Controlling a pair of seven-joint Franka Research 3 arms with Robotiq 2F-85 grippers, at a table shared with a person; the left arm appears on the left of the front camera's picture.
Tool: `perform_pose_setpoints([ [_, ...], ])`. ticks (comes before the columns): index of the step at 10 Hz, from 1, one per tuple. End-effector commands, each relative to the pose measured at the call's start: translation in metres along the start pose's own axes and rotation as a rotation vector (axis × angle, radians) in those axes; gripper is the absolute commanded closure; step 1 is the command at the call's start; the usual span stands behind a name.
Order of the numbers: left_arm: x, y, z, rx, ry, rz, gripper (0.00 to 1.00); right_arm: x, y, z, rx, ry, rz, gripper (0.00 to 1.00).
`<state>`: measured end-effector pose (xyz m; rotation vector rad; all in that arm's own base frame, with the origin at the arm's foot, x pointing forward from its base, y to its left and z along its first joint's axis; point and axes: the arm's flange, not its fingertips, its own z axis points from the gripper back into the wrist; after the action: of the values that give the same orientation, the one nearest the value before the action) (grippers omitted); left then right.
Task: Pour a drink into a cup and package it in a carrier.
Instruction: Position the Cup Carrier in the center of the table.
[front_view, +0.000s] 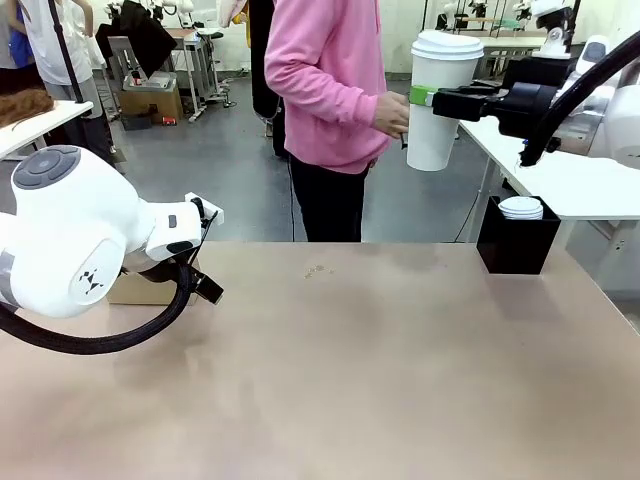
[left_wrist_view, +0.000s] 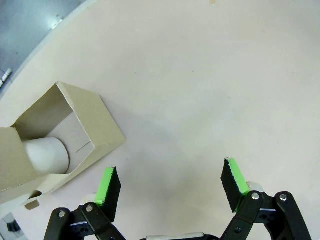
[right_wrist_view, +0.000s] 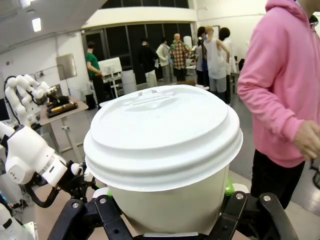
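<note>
I judge packaging in hand: right gripper (front_view: 425, 97) pinches lidded cup (front_view: 443, 70); left gripper (left_wrist_view: 170, 185) spread beside carrier (left_wrist_view: 100, 122), table (front_view: 400, 380) left edge. Next: seat cup inside.

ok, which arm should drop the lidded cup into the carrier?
Right, likely: the right gripper is shut on the lidded cup; the left gripper is open, empty, beside the cardboard carrier.

light: bright, even overhead | shadows: soft | wrist views: edges bowed (fisheye) | focus: sharp
</note>
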<state>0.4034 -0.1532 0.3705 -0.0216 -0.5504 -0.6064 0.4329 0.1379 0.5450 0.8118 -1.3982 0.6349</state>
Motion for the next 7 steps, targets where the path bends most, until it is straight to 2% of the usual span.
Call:
perform_pose_setpoints([
  [1,0.000,0.000,0.000,0.000,0.000,0.000,0.00,0.004,0.002,0.000,0.007,-0.012,-0.005,0.19],
  [5,0.031,0.014,0.063,-0.011,0.075,0.042,0.00,0.004,0.002,0.000,0.007,-0.012,-0.005,0.19],
  [7,0.052,0.034,0.109,0.000,0.056,0.082,0.00,0.004,0.002,0.000,0.007,-0.012,-0.005,0.19],
])
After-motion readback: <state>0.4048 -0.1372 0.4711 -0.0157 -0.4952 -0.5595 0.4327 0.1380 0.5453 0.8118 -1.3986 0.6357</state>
